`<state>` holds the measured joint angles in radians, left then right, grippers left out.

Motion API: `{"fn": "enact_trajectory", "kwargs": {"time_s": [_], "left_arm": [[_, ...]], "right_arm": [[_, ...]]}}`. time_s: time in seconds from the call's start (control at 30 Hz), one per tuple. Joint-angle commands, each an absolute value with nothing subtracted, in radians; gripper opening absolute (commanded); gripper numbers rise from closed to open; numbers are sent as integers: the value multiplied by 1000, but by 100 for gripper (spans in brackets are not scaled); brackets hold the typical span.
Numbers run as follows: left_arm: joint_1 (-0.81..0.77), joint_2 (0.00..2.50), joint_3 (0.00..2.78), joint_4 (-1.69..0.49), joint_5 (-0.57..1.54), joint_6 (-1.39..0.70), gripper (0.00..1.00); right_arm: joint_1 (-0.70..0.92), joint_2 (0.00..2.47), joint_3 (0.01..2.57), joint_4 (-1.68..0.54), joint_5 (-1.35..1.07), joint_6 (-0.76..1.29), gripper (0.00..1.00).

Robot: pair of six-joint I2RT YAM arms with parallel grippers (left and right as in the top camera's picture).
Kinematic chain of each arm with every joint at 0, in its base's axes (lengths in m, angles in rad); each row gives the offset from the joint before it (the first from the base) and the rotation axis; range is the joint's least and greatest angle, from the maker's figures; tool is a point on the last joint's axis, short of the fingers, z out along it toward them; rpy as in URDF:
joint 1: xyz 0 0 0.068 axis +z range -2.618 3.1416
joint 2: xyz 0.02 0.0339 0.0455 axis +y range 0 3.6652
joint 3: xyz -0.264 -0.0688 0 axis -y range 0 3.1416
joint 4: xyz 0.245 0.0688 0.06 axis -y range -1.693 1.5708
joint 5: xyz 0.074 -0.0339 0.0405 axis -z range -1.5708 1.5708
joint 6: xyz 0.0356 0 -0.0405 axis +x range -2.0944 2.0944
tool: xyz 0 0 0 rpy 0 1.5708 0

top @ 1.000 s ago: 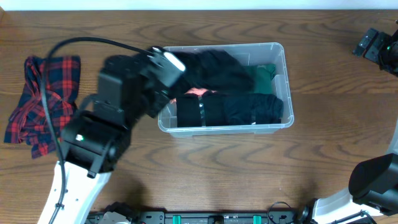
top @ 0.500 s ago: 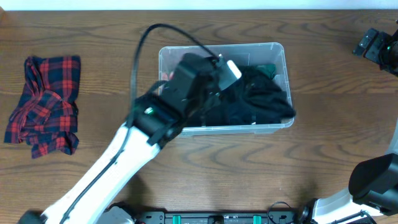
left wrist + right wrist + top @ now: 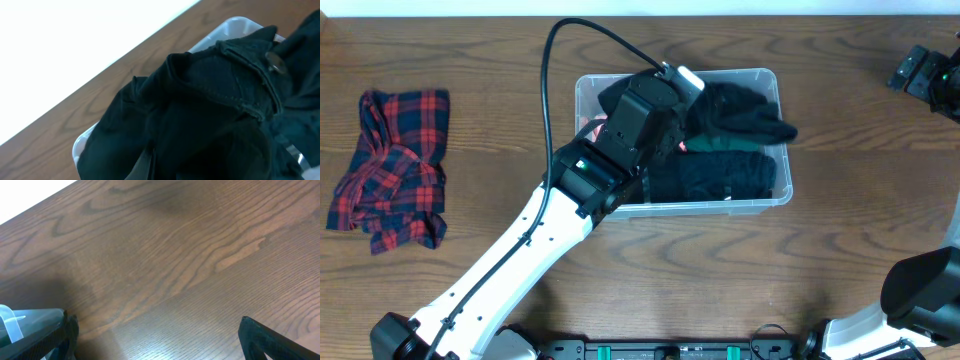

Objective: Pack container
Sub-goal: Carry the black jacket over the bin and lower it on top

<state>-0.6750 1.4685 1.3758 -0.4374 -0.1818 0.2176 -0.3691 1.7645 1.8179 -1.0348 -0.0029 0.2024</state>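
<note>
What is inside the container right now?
The container holds a bunched black garment at the far side, folded black clothes along the near wall, a green strip between. The left arm covers its left part; the base is hidden.

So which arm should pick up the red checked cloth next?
Probably the left. The left arm reaches over the container, and the checked cloth lies out on that side. The right arm sits away at the far right edge.

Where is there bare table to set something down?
Bare table lies between the plaid cloth and the container, and right of the container. Crowded: the container, filled with dark clothes and the black garment.
</note>
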Motion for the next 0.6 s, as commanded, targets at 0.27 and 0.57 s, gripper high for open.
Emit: {"fn": "enact_trajectory", "kwargs": {"time_s": [0.27, 0.57], "left_arm": [[-673, 1486, 1423, -394, -252, 117, 6], [-668, 1523, 1423, -403, -257, 118, 6]], "right_arm": [[-373, 1761, 1830, -1036, 4, 216, 99], [-373, 1761, 1830, -1036, 4, 216, 99]]}}
